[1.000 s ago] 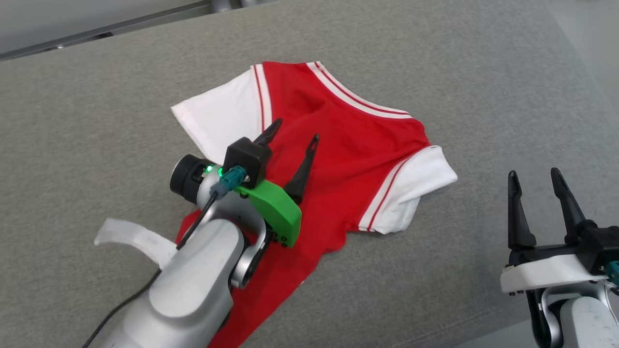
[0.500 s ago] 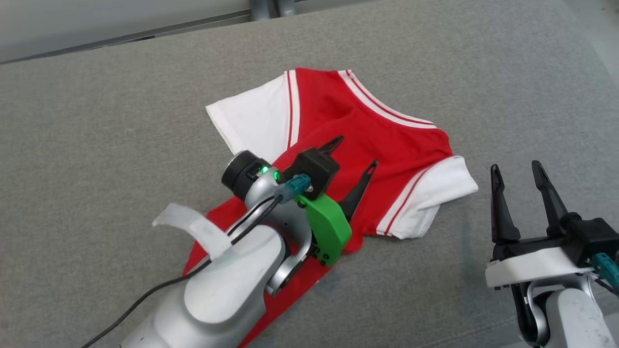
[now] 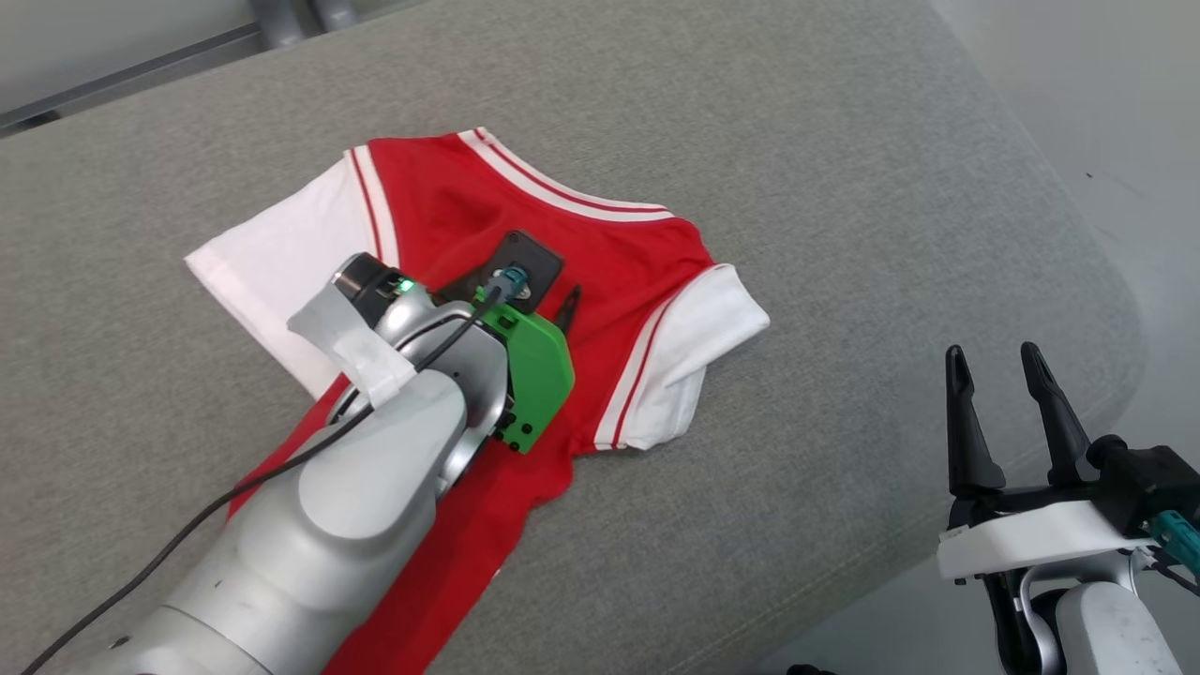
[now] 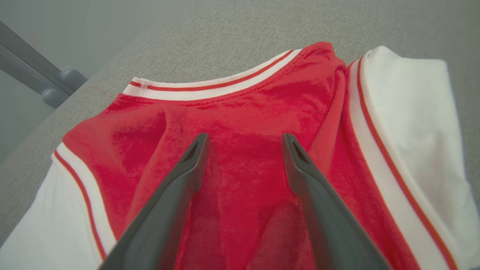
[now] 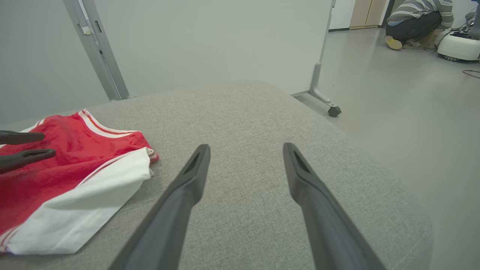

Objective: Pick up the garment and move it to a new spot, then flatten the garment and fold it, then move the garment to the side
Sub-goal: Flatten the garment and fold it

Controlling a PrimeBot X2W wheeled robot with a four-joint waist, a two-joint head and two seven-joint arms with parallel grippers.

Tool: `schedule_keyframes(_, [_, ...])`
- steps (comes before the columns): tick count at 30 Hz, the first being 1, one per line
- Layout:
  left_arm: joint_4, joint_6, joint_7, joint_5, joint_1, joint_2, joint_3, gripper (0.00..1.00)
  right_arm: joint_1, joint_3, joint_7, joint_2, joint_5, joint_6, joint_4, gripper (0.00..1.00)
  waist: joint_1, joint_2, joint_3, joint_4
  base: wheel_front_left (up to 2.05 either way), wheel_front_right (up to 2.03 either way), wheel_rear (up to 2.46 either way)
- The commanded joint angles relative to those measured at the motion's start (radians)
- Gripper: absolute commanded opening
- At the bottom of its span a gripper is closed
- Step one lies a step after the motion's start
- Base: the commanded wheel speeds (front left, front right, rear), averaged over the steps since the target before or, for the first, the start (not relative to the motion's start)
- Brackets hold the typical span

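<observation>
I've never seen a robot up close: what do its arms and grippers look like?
Smooth silver-grey arms, each ending in two long, dark, tapered fingers. The left gripper has a green bracket, a black cable and a teal plug; the right gripper has a white bracket.

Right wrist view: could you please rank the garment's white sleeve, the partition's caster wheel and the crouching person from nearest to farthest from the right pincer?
1. White sleeve, on the grey cushion just left of the right pincer.
2. Caster wheel, on the floor past the cushion's edge, upper right.
3. Crouching person, across the room, top right corner.
</observation>
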Motion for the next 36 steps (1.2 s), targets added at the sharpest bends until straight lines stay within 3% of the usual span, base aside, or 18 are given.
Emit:
schedule_keyframes(1, [0.016,0.002,0.007,0.007,-0.019,0.015,0.006,1.00,0.003,0.003,-0.003,0.000,0.005,0.000,0.000,1.00,0.0000,0.0065,0.044,-0.085,0.00,0.00,0.00])
schedule_keyframes(6, [0.104,-0.012,0.065,0.015,-0.057,0.037,-0.010,1.00,0.006,0.004,-0.003,0.000,0.012,0.000,0.003,1.00,0.0000,0.0065,0.040,-0.094,0.00,0.00,0.00])
schedule_keyframes(8, [0.133,-0.031,0.091,0.015,-0.064,0.042,-0.025,0.21,0.002,0.007,-0.003,0.000,0.012,0.000,0.004,1.00,0.0000,0.0065,0.038,-0.093,0.00,0.00,0.00])
schedule_keyframes(9, [0.150,-0.041,0.105,0.014,-0.064,0.043,-0.032,0.00,0.000,0.008,-0.003,0.000,0.011,0.000,0.004,1.00,0.0000,0.0065,0.037,-0.092,0.00,0.00,0.00])
schedule_keyframes(12, [0.169,-0.054,0.102,0.001,-0.063,0.042,-0.032,0.00,-0.002,0.003,-0.003,0.000,0.008,0.000,0.003,1.00,0.0000,0.0065,0.032,-0.088,0.00,0.00,0.00])
schedule_keyframes(19, [0.115,-0.014,0.037,-0.005,-0.104,0.018,-0.003,0.00,0.019,-0.013,-0.003,0.000,-0.001,0.000,0.007,1.00,0.0000,0.0065,0.024,-0.048,0.00,0.00,0.00])
schedule_keyframes(26, [0.079,0.037,-0.001,-0.013,-0.133,0.066,0.045,0.00,0.011,-0.009,-0.003,0.000,-0.013,0.000,0.008,1.00,0.0000,0.0065,0.020,-0.008,0.00,0.00,0.00])
schedule_keyframes(32, [0.097,0.032,-0.019,-0.010,-0.129,0.084,0.039,0.00,0.001,-0.007,-0.003,-0.001,-0.022,0.000,0.009,1.00,0.0000,0.0065,0.025,0.010,0.00,0.00,0.00])
schedule_keyframes(33, [0.102,0.028,-0.025,-0.012,-0.123,0.079,0.037,0.06,0.000,-0.007,-0.003,0.000,-0.021,0.000,0.010,1.00,0.0000,0.0065,0.027,0.012,0.00,0.00,0.00])
schedule_keyframes(35, [0.113,0.031,-0.039,-0.013,-0.111,0.070,0.032,0.80,0.000,-0.007,-0.003,0.000,-0.019,0.000,0.011,1.00,0.0000,0.0065,0.028,0.017,0.00,0.00,0.00])
schedule_keyframes(36, [0.121,0.032,-0.041,-0.017,-0.106,0.065,0.032,1.00,0.002,-0.007,-0.003,0.000,-0.019,0.000,0.013,1.00,0.0000,0.0065,0.028,0.019,0.00,0.00,0.00])
